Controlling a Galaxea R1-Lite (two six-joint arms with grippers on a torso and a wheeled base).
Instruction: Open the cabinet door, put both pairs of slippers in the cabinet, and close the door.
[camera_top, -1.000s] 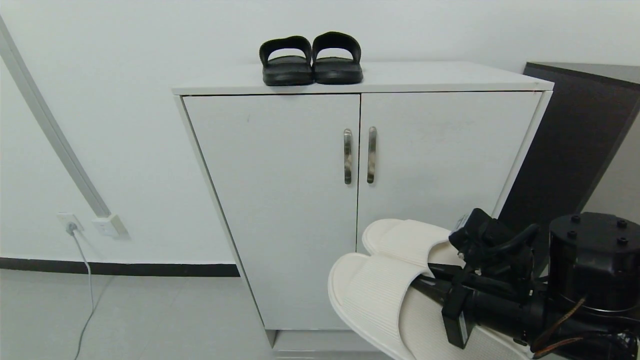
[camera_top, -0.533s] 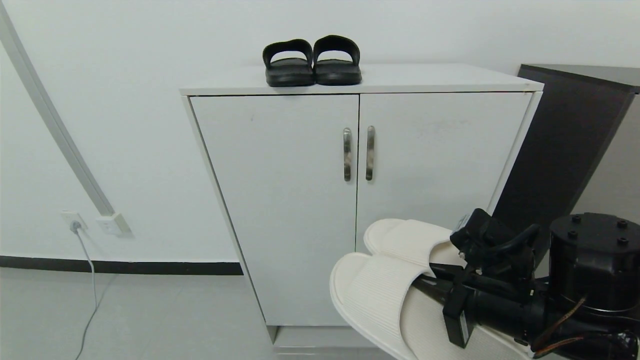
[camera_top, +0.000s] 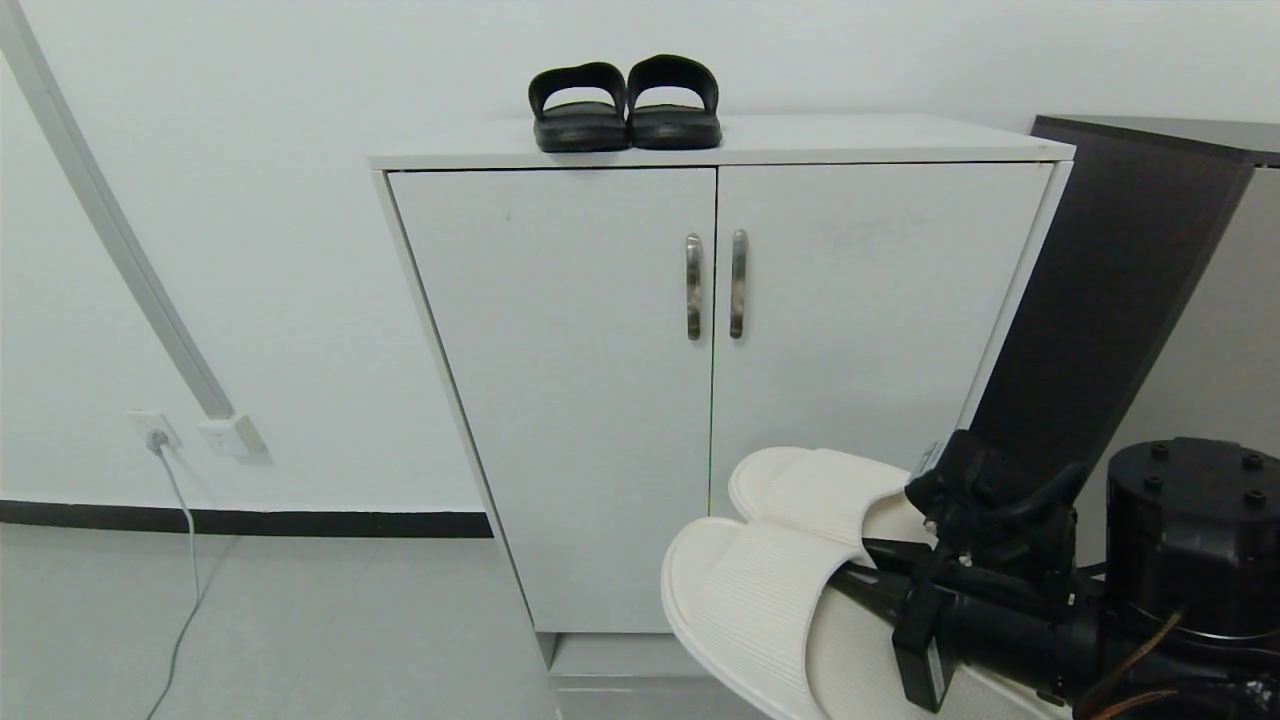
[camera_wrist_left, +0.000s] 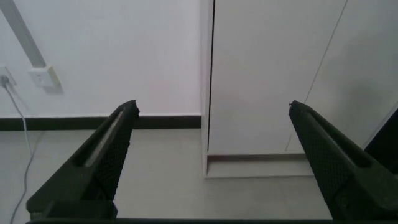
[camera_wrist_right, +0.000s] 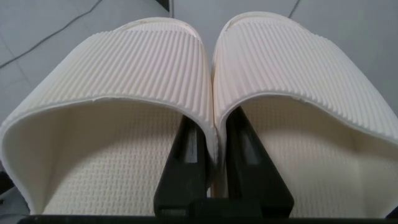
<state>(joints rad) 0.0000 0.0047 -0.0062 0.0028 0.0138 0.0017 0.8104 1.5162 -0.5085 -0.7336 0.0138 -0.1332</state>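
Note:
The white cabinet (camera_top: 580, 400) stands against the wall with both doors closed. Its two metal handles (camera_top: 693, 287) meet at the centre. A pair of black slippers (camera_top: 625, 105) rests on its top, toes toward me. Low in front of the right door, my right gripper (camera_top: 862, 566) is shut on a pair of white ribbed slippers (camera_top: 770, 580). Its fingers (camera_wrist_right: 186, 155) pinch the two inner walls of the white slippers (camera_wrist_right: 149, 68) together. My left gripper (camera_wrist_left: 211, 112) is open with nothing between its fingers, facing the cabinet's lower left corner (camera_wrist_left: 208, 143).
A dark cabinet (camera_top: 1130, 300) stands directly right of the white one. On the left wall are a slanted grey conduit (camera_top: 110, 230), a socket (camera_top: 150, 432) and a cable hanging to the floor. Open grey floor (camera_top: 300, 630) lies left of the cabinet.
The whole head picture has shifted, so the camera has moved; the cabinet now shows a little higher in the picture. My right gripper holds the white slippers as before.

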